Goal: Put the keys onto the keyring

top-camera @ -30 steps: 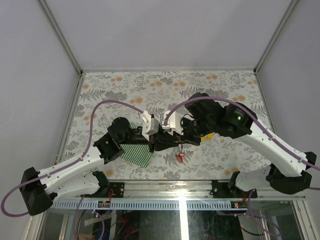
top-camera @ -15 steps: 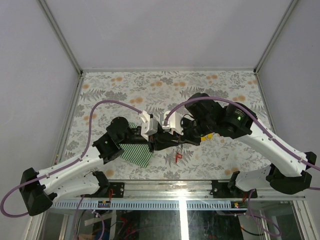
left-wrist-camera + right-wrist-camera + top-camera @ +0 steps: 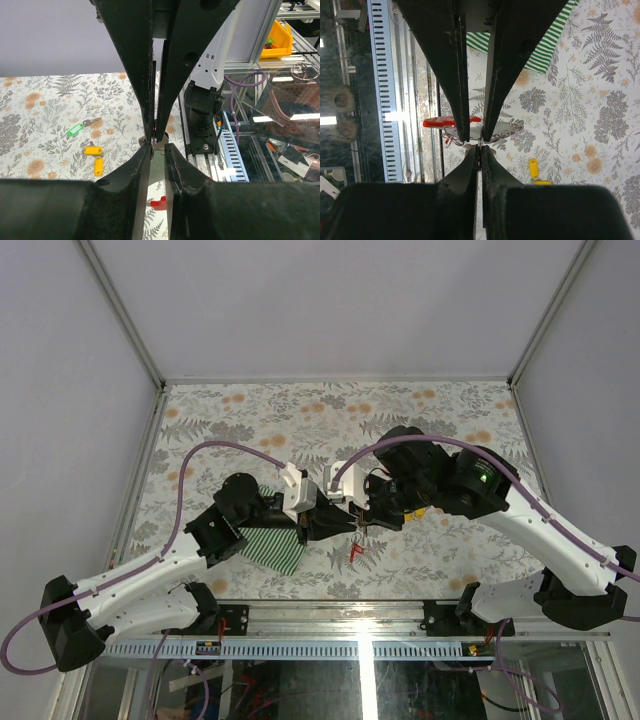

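Nothing is threaded yet: the left claw [image 3: 341,527] and right claw [image 3: 362,524], both narrow, pinch the keyring [image 3: 356,551] above the surface [image 3: 250,410], while the keys [image 3: 93,149] lie loose nearby.

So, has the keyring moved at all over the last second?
Yes, slightly. In the top view the keyring has drifted left, toward the striped cloth, and its red tag now looks thinner.
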